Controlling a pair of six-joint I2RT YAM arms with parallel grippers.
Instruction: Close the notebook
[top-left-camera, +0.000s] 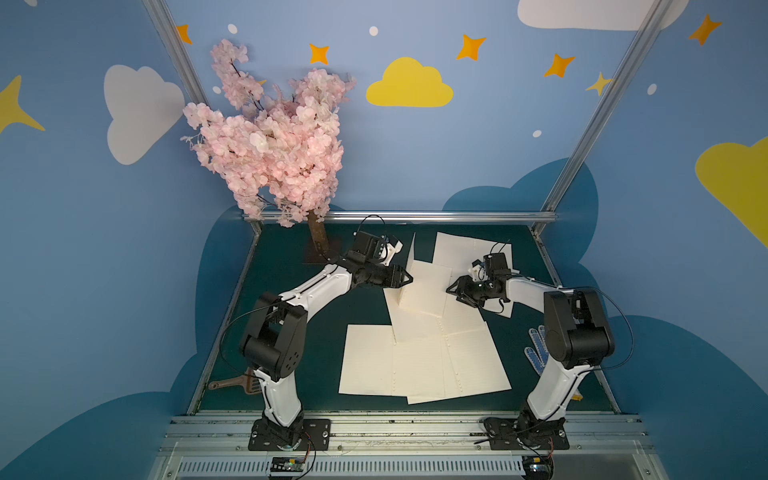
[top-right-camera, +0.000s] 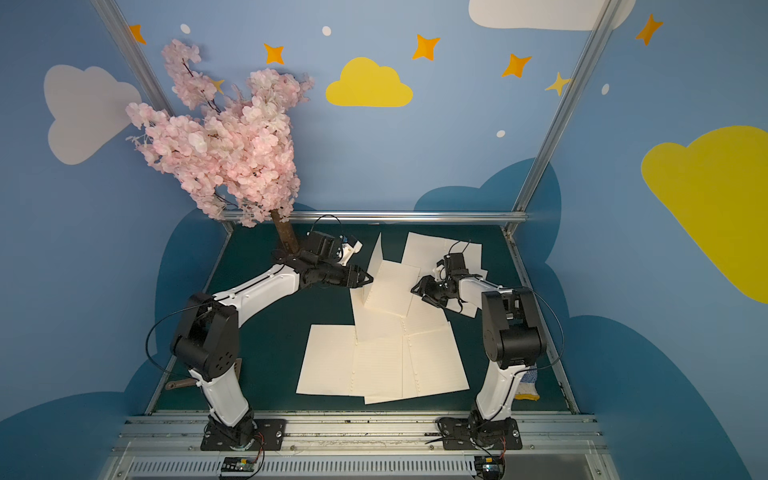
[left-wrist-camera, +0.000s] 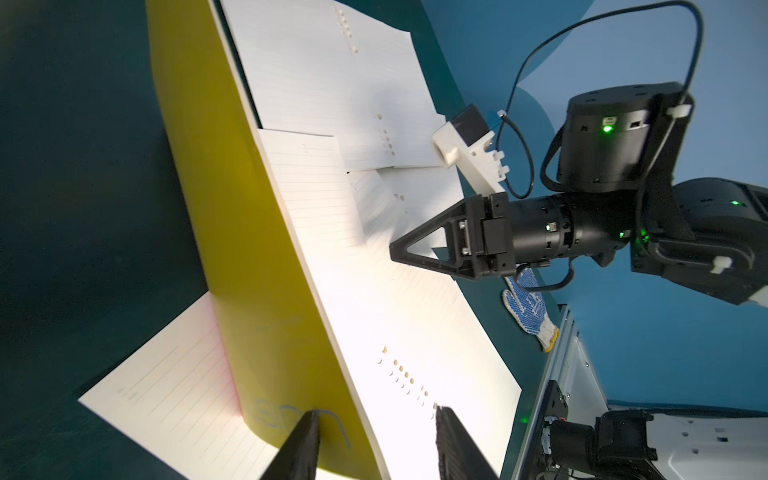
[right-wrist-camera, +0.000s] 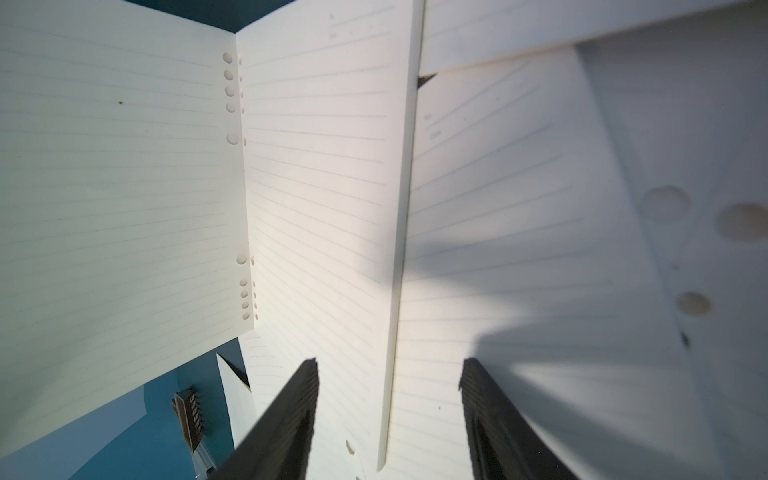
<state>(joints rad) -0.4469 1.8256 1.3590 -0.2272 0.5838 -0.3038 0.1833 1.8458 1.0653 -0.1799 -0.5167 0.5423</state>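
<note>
The notebook lies among loose lined sheets at the table's middle. One half stands upright, and its yellow cover faces the left wrist view. The other half lies flat, lined pages up. My left gripper is open, its fingers straddling the upright half's free edge without clamping it. My right gripper is open and empty. It hovers just right of the flat half, over that half's page edge, and its fingers hold nothing.
Loose punched sheets cover the table's front and the back right. A pink blossom tree stands at the back left. A blue-dotted glove lies by the right arm, and a brown scoop sits at the front left.
</note>
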